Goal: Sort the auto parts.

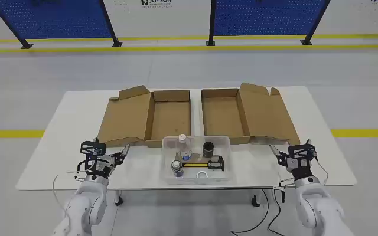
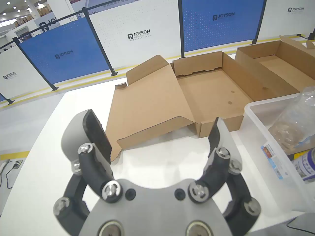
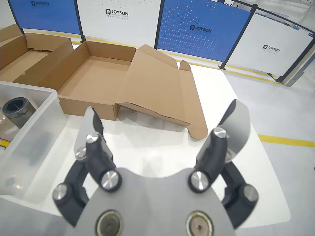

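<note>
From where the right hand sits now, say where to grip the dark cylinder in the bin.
Grip the dark cylinder across its side wall, coming down from above with the right hand: it stands upright, open end up, and the clear bin likely walls off a sideways approach.

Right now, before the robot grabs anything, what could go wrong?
The parts lie crowded in the clear bin, so the open left tool might catch two at once. The bagged bottle looks slippery and could slide out of a grip. The bin sits near the front edge of the table; a hard bump might push it off.
</note>
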